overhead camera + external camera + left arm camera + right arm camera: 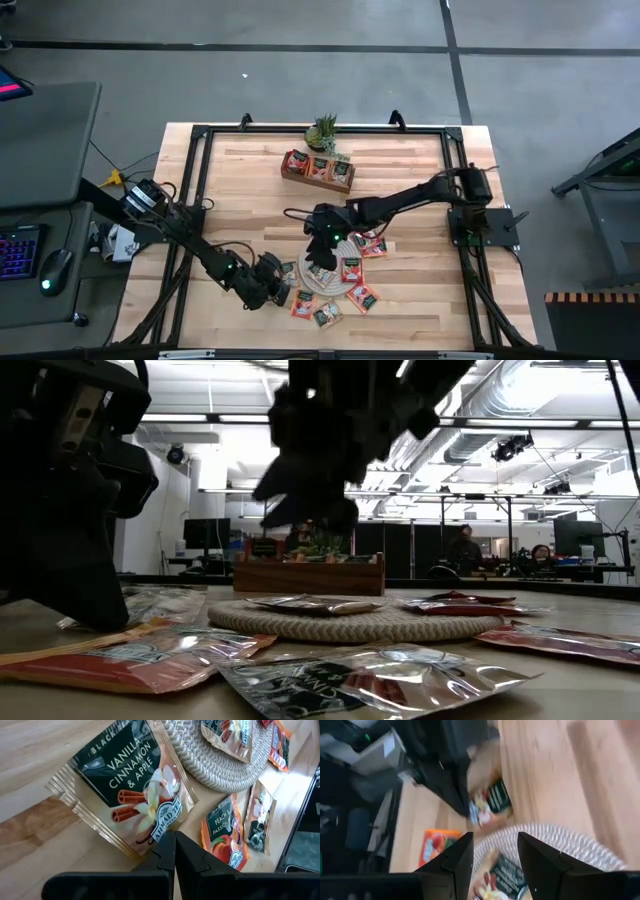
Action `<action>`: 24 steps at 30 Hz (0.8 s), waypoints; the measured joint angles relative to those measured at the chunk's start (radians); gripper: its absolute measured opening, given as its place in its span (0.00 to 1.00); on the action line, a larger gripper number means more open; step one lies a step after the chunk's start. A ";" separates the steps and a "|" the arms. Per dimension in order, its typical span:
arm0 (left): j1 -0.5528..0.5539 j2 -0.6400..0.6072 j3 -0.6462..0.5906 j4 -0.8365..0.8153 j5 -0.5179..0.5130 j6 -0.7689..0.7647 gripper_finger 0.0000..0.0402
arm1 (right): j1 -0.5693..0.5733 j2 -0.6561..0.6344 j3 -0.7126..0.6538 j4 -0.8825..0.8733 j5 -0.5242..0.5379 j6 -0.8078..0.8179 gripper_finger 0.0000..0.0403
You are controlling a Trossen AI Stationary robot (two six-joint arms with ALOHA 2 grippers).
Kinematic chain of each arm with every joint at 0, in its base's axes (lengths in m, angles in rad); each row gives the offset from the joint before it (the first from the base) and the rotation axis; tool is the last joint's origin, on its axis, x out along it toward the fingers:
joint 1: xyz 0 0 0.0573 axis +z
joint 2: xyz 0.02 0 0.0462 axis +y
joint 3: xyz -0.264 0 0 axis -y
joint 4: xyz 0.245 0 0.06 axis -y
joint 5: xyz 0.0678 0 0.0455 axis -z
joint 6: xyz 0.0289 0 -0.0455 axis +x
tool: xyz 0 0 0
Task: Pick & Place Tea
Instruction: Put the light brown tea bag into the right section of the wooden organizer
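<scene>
Several orange-red tea sachets lie around and on the round woven mat near the table's front edge; some lie on the mat, others on the wood. My left gripper, just left of the mat, is shut on a dark green and orange sachet marked vanilla, cinnamon and apple. My right gripper hangs open above the mat's far part, with nothing between its fingers. The wooden tray at the back holds more sachets. My left gripper pinches the sachet's near edge between its two shut fingertips, coming slanting down from the table's left. The sachet sticks out beyond the fingertips, tilted, with a shadow on the wood under it. I cannot tell whether its far edge touches the table.
A small potted plant stands behind the tray. A peach sachet and a paler one lie close to my left gripper. Black frame rails run along the table's sides. Bare wood lies to the far left and right.
</scene>
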 joint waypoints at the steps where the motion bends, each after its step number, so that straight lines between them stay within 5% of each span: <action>1: 0.000 0.001 0.000 -0.002 0.000 0.000 0.00 | 0.000 0.014 0.000 0.003 -0.010 0.008 0.37; 11: 0.000 0.003 -0.001 -0.003 0.000 0.002 0.00 | -0.003 0.092 -0.001 0.170 -0.104 0.011 0.38; 24: 0.000 0.003 -0.002 -0.003 -0.005 -0.003 0.00 | -0.020 0.156 0.006 0.269 -0.129 -0.005 0.52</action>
